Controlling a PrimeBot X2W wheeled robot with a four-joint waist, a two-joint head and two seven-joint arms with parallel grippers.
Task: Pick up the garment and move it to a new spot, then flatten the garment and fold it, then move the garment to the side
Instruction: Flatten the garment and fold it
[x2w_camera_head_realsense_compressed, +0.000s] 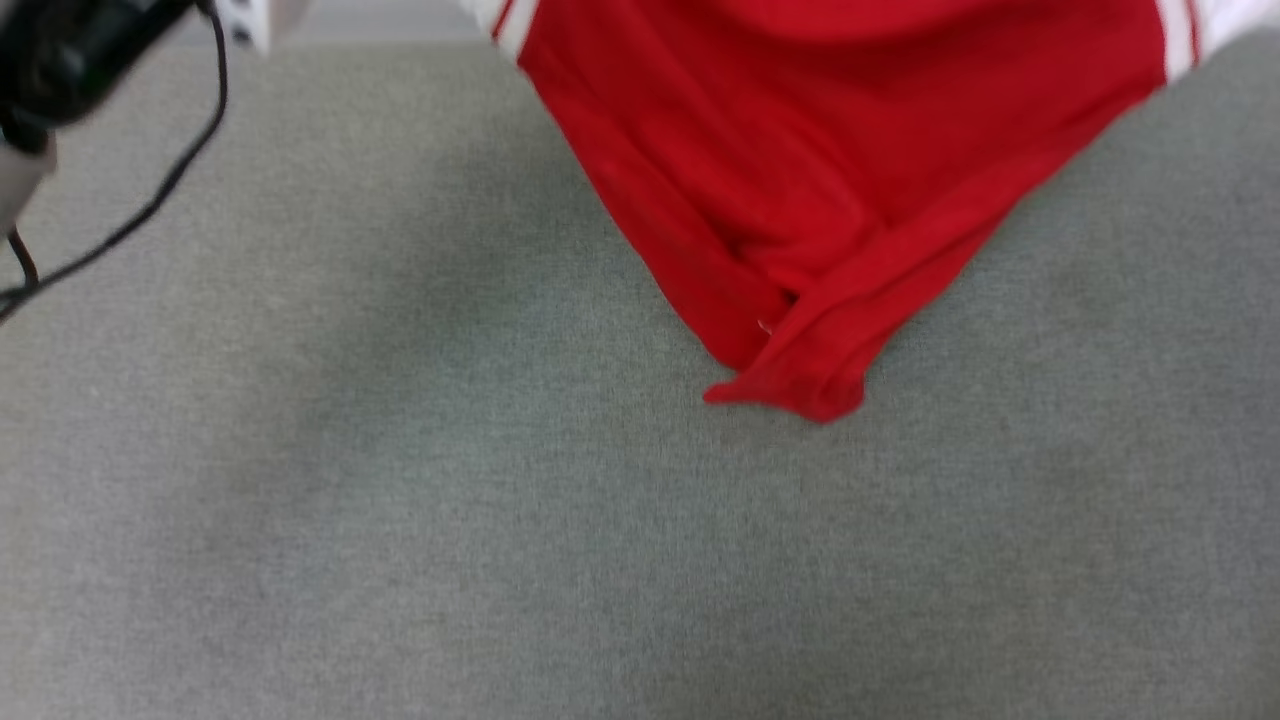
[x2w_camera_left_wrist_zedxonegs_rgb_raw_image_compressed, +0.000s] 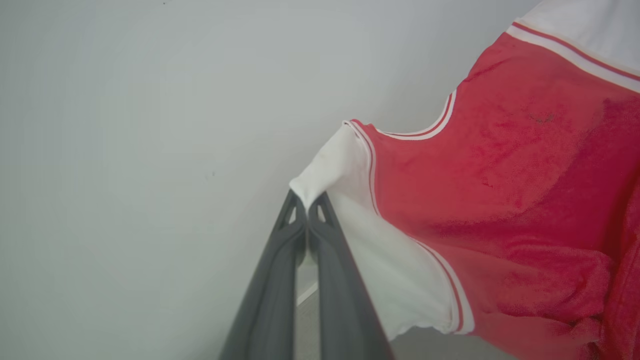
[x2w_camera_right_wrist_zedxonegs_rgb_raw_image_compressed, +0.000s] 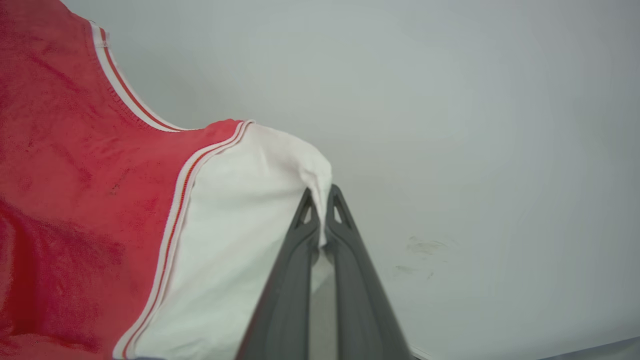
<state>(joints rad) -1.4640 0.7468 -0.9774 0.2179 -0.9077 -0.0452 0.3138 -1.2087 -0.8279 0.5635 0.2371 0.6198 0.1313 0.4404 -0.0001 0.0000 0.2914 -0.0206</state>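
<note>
A: Where is the garment (x2w_camera_head_realsense_compressed: 800, 200) now?

B: It hangs in the air, in front of a pale wall (x2w_camera_left_wrist_zedxonegs_rgb_raw_image_compressed: 150, 125) and above the grey worktop (x2w_camera_head_realsense_compressed: 400, 500). Two tools carry it, one at each side.

A: Are the tools closed?

B: Yes, both. The left tool (x2w_camera_left_wrist_zedxonegs_rgb_raw_image_compressed: 306, 202) has its two dark fingers pressed together, and the edge of one white sleeve (x2w_camera_left_wrist_zedxonegs_rgb_raw_image_compressed: 380, 260) is pinched between the tips. The right tool (x2w_camera_right_wrist_zedxonegs_rgb_raw_image_compressed: 320, 192) does the same with the other white sleeve (x2w_camera_right_wrist_zedxonegs_rgb_raw_image_compressed: 240, 225).

A: How does the cloth look?

B: The red body is spread between the two tools and the neckline curves down between them. Red and white striped trim runs along the neck and along each sleeve seam. Lower down, the red cloth falls in folds and narrows to one point.

A: Does this point touch the worktop?

B: From above it lies very near the grey surface, but I cannot tell if it really touches.

A: Anything more?

B: A thin black cable (x2w_camera_head_realsense_compressed: 170, 180) hangs in a loop at the left side, beside a dark part of the arm.
</note>
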